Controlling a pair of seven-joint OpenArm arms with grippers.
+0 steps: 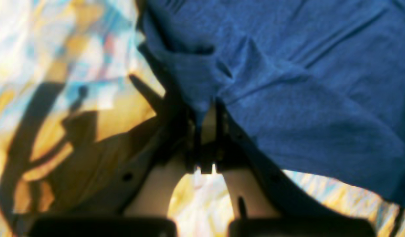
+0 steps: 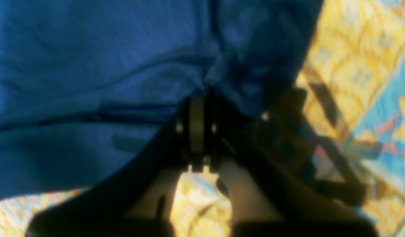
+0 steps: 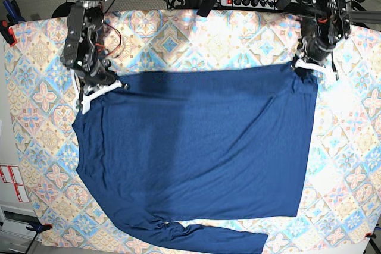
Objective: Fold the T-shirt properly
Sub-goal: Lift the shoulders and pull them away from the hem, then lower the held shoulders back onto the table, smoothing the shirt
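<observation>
Both your left gripper [image 1: 207, 112] and right gripper [image 2: 197, 98] are clamped on thin bunches of T-shirt [image 3: 196, 147] between the jaws; uneven lifting could slip either corner free.

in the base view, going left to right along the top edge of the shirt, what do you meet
tablecloth → right gripper, fingers shut on the T-shirt corner → the shirt's flat body → left gripper shut on the other corner → tablecloth again
</observation>
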